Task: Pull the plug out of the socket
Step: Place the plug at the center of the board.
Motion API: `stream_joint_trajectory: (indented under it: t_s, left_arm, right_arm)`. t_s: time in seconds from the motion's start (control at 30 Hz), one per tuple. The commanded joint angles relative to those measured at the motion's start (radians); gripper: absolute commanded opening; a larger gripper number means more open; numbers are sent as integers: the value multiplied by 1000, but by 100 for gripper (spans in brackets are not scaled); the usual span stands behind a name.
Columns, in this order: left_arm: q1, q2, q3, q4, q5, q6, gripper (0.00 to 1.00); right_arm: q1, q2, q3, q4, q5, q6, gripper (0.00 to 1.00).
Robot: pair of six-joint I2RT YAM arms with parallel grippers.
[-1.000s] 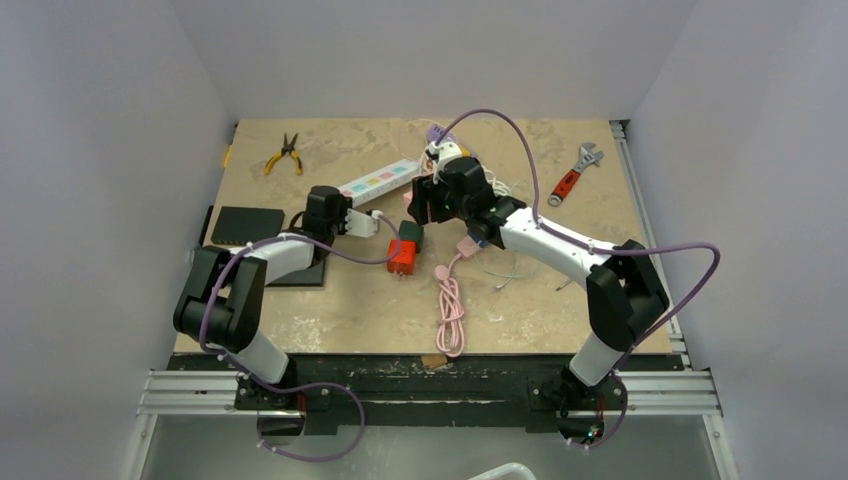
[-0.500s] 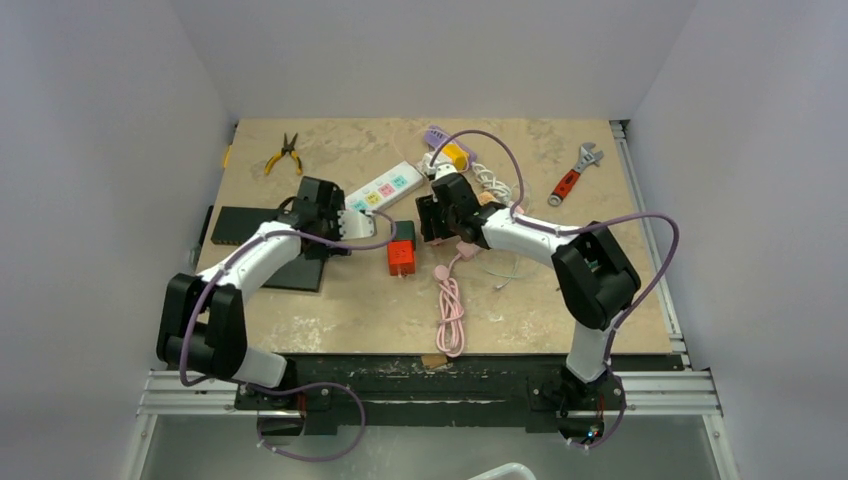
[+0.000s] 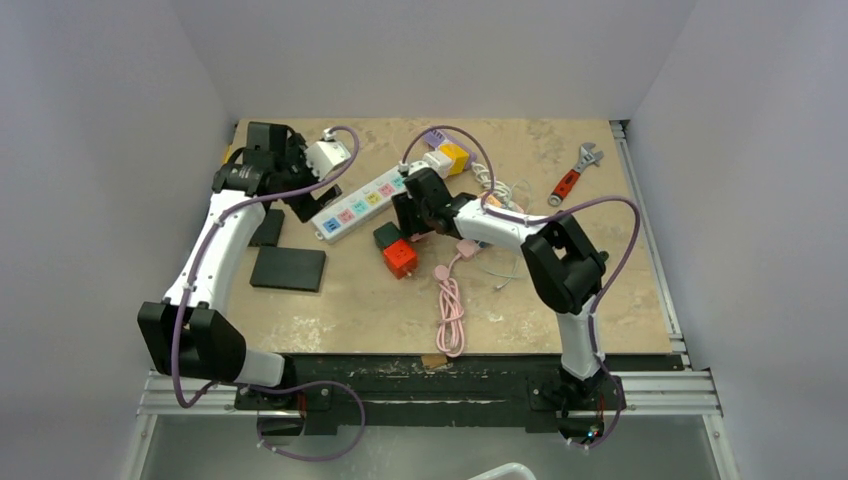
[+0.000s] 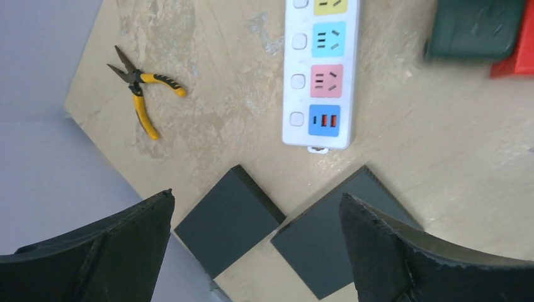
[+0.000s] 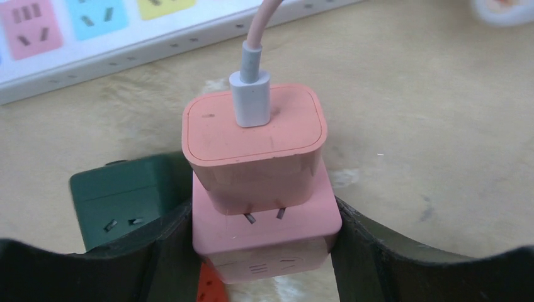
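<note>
The right claw (image 5: 262, 251) is clenched on the pink cube-shaped plastic socket (image 5: 296, 220), a finger pressed to each flank, near the middle of the tan stone-patterned desk (image 3: 600, 280). The pink rounded charger plug (image 5: 252, 151) sits at 12 o'clock from the claw, still seated against the socket, with no pins showing. The left claw (image 4: 255, 198) hangs released and empty at the desk's 10 o'clock. What remains is drawing the plug clear.

Plug (image 5: 254, 148) stands on socket cube (image 5: 267, 236) beside power strip (image 5: 94, 38).
</note>
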Motion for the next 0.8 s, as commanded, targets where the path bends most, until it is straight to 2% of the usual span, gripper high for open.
stream_joint_trajectory:
  t_s: [0.0,0.07,0.2,0.3,0.5,0.6,0.77]
  left_arm:
    - [17,-21,68,-106,115,-132,100]
    - [22,-19,79,-116,128,-146,100]
    - [26,-19,86,-123,144,-165,100]
    - [26,-19,80,-123,155,-173,100]
    - [19,-15,66,-129,171,-184,100]
    - [3,-16,62,-137,166,-181,100]
    - [-38,-15,86,-167,155,-174,100]
  right_arm:
    - [111,53,98,-61,-76,26,0]
    - [144,85,147,-93,-84,39,0]
    - [162,106,185,-127,-83,68,33]
    - [155,81,192,-159,-25,76,59]
    - [138,-2,196,-199,28,51,92]
    - [134,-36,205,-238,42,37,98]
    - [132,-135,164,-255,69,32,99]
